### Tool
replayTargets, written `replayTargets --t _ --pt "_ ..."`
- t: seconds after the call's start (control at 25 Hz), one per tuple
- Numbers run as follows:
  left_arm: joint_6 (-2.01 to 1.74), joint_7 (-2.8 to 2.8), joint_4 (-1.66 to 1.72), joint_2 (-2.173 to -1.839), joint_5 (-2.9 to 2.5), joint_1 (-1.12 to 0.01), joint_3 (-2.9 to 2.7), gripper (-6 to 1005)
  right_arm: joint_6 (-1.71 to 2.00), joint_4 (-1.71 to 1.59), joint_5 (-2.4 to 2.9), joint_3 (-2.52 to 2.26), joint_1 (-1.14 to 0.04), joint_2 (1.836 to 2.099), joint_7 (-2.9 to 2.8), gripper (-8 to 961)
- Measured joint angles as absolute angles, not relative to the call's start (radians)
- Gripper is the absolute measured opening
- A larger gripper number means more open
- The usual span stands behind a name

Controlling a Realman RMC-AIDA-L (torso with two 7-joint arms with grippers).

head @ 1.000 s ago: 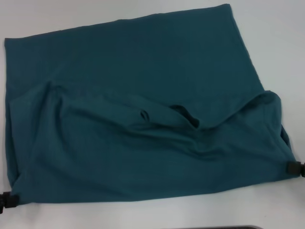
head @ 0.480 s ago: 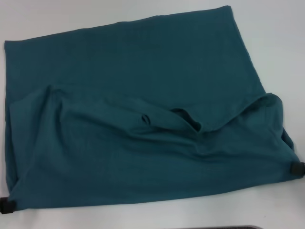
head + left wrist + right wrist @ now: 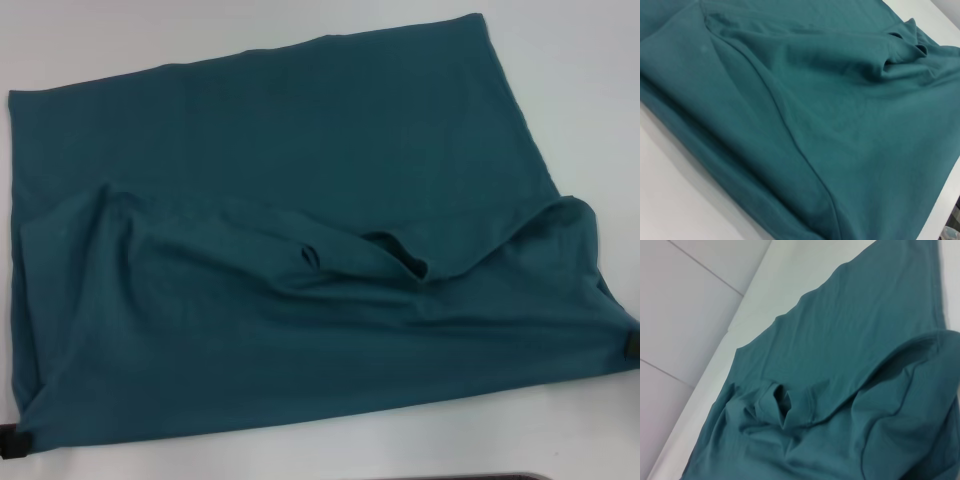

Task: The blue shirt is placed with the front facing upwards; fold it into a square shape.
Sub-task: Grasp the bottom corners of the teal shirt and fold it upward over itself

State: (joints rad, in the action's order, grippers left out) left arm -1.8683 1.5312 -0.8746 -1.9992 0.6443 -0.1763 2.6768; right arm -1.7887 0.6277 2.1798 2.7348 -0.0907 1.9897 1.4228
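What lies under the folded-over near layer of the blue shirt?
More of the blue shirt itself, flat on the white table. Under the near layer nothing shows; the chest print is not visible.

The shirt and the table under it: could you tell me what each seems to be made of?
Shirt: looks like soft matte knit, likely cotton jersey; it drapes in limp rounded folds with stitched hems. Table: smooth, hard, pale surface with a faint sheen, perhaps laminate; the exact material is unclear.
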Motion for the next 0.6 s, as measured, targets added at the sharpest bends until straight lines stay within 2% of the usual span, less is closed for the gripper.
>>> replayTargets --t 0.6 --pt "-1.874 1.512 -0.874 -1.999 0.653 -0.2 2.716 69 -1.815 0.628 2.174 2.736 -0.118 1.989 1.432 81"
